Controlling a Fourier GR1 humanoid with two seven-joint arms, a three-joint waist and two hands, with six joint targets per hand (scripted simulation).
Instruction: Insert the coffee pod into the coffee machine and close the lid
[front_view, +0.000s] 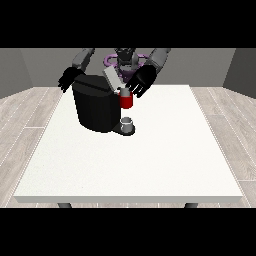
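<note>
Coffee machine (96, 107) is standing near the tabletop's far edge, lid (112, 78) tilted up.
You are seeing the hand at the view's right (141, 81) hovering just above a red thing at the machine (126, 101), fingers spread, holding nothing visible; the hand at the view's left (69, 78) is hanging relaxed behind the machine. A grey pod is showing in the top of the red thing; a grey thing (127, 123) is sitting at the base.

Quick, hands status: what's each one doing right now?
Hand at the view's right: over the red thing at the machine; open, fingers spread.
Hand at the view's left: behind the coffee machine, fingers straight, holding nothing.
</note>
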